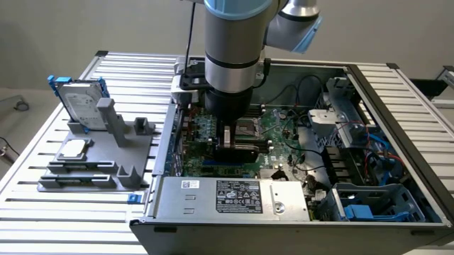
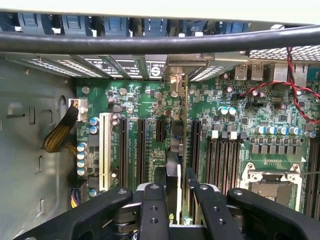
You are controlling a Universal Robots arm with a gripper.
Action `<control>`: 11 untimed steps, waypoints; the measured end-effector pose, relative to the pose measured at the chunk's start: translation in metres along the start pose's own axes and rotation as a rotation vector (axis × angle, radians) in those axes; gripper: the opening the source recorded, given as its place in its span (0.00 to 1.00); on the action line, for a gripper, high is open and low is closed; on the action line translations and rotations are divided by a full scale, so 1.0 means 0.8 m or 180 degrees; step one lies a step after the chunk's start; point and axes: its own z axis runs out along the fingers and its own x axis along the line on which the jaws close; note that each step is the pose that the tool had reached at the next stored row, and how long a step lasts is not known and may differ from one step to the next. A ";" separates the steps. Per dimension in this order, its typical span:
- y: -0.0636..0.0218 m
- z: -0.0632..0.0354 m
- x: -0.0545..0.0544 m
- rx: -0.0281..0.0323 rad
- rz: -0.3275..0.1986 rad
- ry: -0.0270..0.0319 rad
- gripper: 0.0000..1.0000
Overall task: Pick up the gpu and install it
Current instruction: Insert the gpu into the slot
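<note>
The gpu [image 2: 176, 142] stands on edge between my gripper's [image 2: 175, 189] two black fingers [image 2: 154, 200], which are shut on it. I see it as a thin dark strip running along the black expansion slots of the green motherboard [image 2: 145, 100]. Its metal bracket end [image 2: 184, 67] reaches the slotted rear wall of the case. Whether its lower edge sits in a slot I cannot tell. In the exterior view the gripper [image 1: 230, 142] reaches down into the open computer case, with the black card [image 1: 237, 155] below it just over the motherboard [image 1: 284, 139].
A silver hard drive in a blue frame [image 1: 80, 101] stands on a grey fixture [image 1: 99, 159] at the exterior view's left. The power supply [image 1: 234, 196] fills the left of the case front. Red wires [image 2: 295, 95], the CPU socket [image 2: 272, 177] and a white slot [image 2: 105, 150] lie around the card.
</note>
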 end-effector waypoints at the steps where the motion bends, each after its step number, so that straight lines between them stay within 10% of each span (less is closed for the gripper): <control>1: 0.000 0.000 0.000 0.0000 -0.0002 0.0000 0.26; 11: 0.000 0.002 0.000 0.0000 -0.0003 -0.0023 0.26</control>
